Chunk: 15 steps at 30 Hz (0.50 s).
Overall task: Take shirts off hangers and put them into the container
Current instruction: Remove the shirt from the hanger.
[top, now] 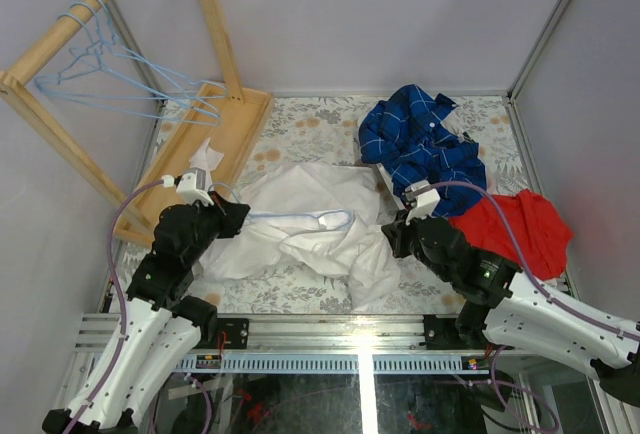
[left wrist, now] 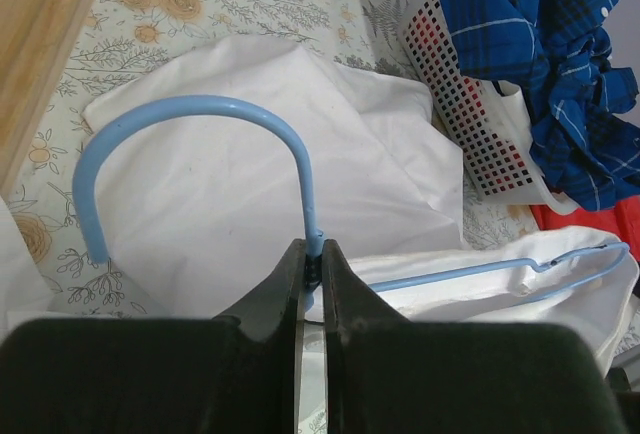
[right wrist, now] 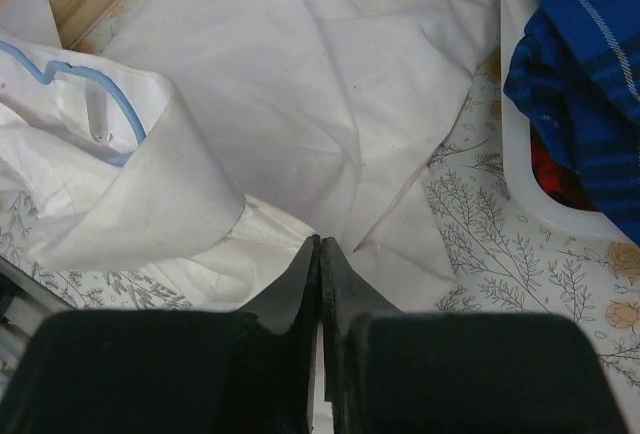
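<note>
You are looking at views in which no text, label, brand, number or sign is showing legibly anywhere.

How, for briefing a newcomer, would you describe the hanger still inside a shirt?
From the wooden rack far left, come forward to the white shirt mid-table. The light-blue hanger lies inside it, hook pinched by the left gripper; the other hangers hang bare on the rack.

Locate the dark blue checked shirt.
Top view, far right: dark blue checked shirt heaped over the white perforated basket, just beyond the bright red cloth.
</note>
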Available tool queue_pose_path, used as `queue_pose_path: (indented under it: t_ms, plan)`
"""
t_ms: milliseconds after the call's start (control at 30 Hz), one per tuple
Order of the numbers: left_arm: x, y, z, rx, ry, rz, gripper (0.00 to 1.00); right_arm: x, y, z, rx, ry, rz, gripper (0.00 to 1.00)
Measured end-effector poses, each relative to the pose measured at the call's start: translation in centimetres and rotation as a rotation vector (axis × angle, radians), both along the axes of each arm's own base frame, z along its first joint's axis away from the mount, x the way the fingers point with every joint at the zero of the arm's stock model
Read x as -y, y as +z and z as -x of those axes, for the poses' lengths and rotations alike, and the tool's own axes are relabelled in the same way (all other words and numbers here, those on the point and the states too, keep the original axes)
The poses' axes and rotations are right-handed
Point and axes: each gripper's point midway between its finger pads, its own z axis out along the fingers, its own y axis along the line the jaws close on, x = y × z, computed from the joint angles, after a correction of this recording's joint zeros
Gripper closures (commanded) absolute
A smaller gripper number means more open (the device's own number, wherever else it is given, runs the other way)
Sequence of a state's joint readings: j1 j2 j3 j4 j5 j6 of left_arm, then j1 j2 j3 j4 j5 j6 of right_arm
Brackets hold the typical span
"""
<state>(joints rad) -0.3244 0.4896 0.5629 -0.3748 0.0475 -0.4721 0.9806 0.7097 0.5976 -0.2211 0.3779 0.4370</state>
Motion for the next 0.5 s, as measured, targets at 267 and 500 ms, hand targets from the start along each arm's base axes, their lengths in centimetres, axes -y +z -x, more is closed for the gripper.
queue_pose_path:
  t_ms: [267, 500]
  plan:
    - [-1.1, -0.5, -0.3, -0.006, 0.051, -0.037, 1.00, 0.7, 0.1, 0.1, 0.009, -0.013, -0.014, 0.78]
    - [-1.7, -0.8, -0.4, -0.014, 0.076, -0.059, 1.00, -0.7, 1.8, 0.5, 0.019, 0.065, -0.044, 0.63]
